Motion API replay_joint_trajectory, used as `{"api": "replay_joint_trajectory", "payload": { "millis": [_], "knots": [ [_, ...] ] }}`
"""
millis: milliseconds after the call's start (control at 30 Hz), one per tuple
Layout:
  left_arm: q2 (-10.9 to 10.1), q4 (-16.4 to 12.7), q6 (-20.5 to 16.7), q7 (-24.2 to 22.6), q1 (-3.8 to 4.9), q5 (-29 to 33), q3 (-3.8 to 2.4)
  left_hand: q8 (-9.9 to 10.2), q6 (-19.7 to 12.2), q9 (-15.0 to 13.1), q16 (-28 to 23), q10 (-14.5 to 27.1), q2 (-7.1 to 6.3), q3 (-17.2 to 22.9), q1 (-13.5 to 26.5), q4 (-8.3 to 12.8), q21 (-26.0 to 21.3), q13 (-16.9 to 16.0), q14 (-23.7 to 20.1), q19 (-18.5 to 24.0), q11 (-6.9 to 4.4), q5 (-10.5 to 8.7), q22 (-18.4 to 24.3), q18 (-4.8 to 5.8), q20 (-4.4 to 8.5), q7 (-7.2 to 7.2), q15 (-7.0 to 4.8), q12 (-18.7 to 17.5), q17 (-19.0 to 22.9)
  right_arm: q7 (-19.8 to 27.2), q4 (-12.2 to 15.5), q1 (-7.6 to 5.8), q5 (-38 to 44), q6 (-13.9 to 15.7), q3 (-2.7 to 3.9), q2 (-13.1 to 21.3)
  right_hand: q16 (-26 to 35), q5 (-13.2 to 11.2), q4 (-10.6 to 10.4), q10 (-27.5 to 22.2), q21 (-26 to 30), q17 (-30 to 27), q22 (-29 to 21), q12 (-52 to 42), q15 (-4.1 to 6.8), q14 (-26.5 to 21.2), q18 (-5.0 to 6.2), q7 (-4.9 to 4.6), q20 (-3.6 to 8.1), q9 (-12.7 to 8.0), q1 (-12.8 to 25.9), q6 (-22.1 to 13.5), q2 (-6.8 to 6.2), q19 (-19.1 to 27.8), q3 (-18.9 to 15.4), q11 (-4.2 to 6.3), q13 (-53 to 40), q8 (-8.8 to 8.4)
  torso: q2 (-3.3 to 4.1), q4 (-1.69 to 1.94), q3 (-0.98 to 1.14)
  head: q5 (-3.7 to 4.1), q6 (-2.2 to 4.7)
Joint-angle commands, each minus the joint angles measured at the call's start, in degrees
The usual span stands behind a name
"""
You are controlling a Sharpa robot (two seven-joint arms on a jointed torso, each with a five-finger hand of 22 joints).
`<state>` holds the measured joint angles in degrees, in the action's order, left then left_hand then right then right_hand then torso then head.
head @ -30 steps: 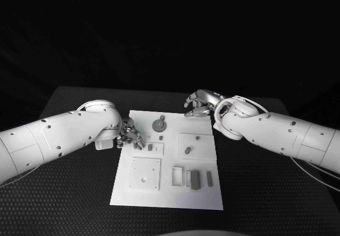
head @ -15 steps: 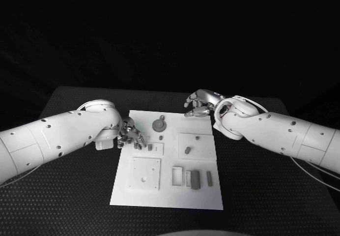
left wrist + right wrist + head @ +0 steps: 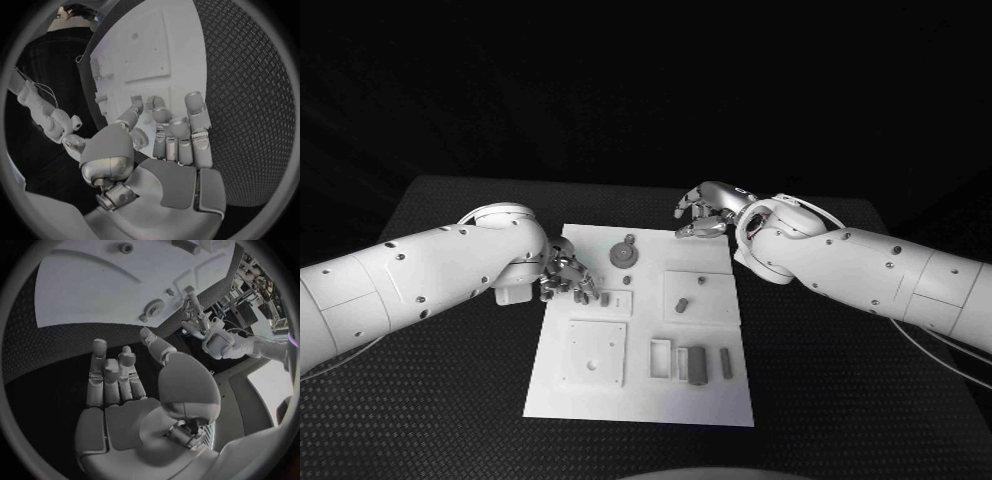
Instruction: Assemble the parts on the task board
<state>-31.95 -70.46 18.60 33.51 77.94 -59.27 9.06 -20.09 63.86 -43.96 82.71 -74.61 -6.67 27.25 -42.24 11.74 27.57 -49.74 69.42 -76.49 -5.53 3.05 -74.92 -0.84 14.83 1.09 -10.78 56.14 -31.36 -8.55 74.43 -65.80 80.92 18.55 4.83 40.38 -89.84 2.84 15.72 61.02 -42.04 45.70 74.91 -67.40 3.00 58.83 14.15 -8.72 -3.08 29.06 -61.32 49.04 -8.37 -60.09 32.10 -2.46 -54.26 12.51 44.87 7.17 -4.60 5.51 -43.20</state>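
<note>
The task board (image 3: 640, 395) lies in the middle of the black desk (image 3: 444, 400), with small grey parts (image 3: 697, 364) lying on it or standing in its recesses; their shapes are too small to make out, and no writing can be read. The left robot hand (image 3: 567, 277) hovers at the board's left edge, fingers loosely apart, holding nothing. The right robot hand (image 3: 707, 212) hangs just beyond the board's far right corner, fingers curled yet separated, empty. A round gear-like part (image 3: 626, 254) sits between them.
</note>
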Motion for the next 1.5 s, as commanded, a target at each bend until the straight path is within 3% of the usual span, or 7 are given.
{"api": "replay_joint_trajectory", "payload": {
  "millis": [33, 967, 1300, 1500],
  "knots": [
    [0.2, -0.1, 0.4, -0.4, 0.16, -0.6, -0.02, 0.0, 0.0, -0.1, 0.0, 0.0, 0.03, 0.4, -0.4, -0.1, 0.1, -0.1, -0.1, -0.4, 0.3, -0.25, -1.1, 0.1, 0.14, 0.08, -0.23, 0.4, -0.1, 0.4, 0.0, 0.03, 0.1, -0.5, 0.03, -0.1, 0.2, 0.0, 0.0, -0.3, 0.3, -0.1, 1.0, -0.2, 0.43, 0.1, 0.85, -0.39, -0.09, -0.1, 0.6, 0.1, -0.12, 0.3, 0.2, -0.16, 0.1, -0.16, 0.0, 0.0, -0.02, 0.02, -0.04],
    [0.2, -0.4, 2.5, 0.0, 0.36, -2.8, -0.01, -0.3, 0.4, -0.4, 0.1, 0.0, 1.2, 0.6, -1.9, 1.6, 0.3, -0.1, 0.0, -0.3, 0.19, -0.22, -1.2, 0.2, 0.04, -0.04, -0.27, 0.5, -0.2, 0.4, 0.1, 0.03, 0.1, -0.6, 0.03, 0.0, 0.2, 0.0, 0.0, -0.3, 0.3, -0.1, 1.0, -0.3, 0.43, 0.1, 0.85, -0.39, -0.09, -0.1, 0.6, 0.1, -0.11, 0.3, 0.2, -0.16, 0.1, -0.15, -0.01, 0.05, -0.01, 0.12, -0.16],
    [0.1, -0.4, 0.5, -0.4, 0.36, -2.4, -0.01, -0.2, 0.4, -0.4, 0.0, 0.0, 0.82, 0.1, -1.0, 1.2, 0.3, -0.1, -0.1, -0.3, 0.21, -0.26, -1.1, 0.23, -0.01, -0.01, -0.26, 0.5, -0.2, 0.4, 0.1, 0.03, 0.1, -0.5, 0.03, 0.0, 0.2, 0.0, 0.0, -0.3, 0.3, -0.1, 1.0, -0.3, 0.43, 0.1, 0.85, -0.39, -0.08, -0.1, 0.6, 0.1, -0.1, 0.3, 0.2, -0.16, 0.1, -0.15, -0.03, 0.06, -0.02, 0.1, -0.08],
    [-0.6, -0.4, -3.6, -1.7, 0.53, 1.1, -0.04, -0.1, 0.0, -0.4, -0.1, 0.1, 0.01, -0.5, 0.9, 0.1, 0.2, -0.1, -0.2, -0.2, 0.29, -0.28, -1.0, 0.18, 0.01, 0.07, -0.25, 0.4, -0.2, 0.4, 0.1, 0.03, 0.1, -0.5, 0.03, 0.0, 0.2, 0.0, 0.0, -0.3, 0.3, -0.1, 1.0, -0.3, 0.43, 0.1, 0.85, -0.39, -0.08, -0.1, 0.6, 0.1, -0.1, 0.3, 0.2, -0.16, 0.1, -0.15, -0.06, 0.11, -0.05, 0.13, 0.08]
  ]
}}
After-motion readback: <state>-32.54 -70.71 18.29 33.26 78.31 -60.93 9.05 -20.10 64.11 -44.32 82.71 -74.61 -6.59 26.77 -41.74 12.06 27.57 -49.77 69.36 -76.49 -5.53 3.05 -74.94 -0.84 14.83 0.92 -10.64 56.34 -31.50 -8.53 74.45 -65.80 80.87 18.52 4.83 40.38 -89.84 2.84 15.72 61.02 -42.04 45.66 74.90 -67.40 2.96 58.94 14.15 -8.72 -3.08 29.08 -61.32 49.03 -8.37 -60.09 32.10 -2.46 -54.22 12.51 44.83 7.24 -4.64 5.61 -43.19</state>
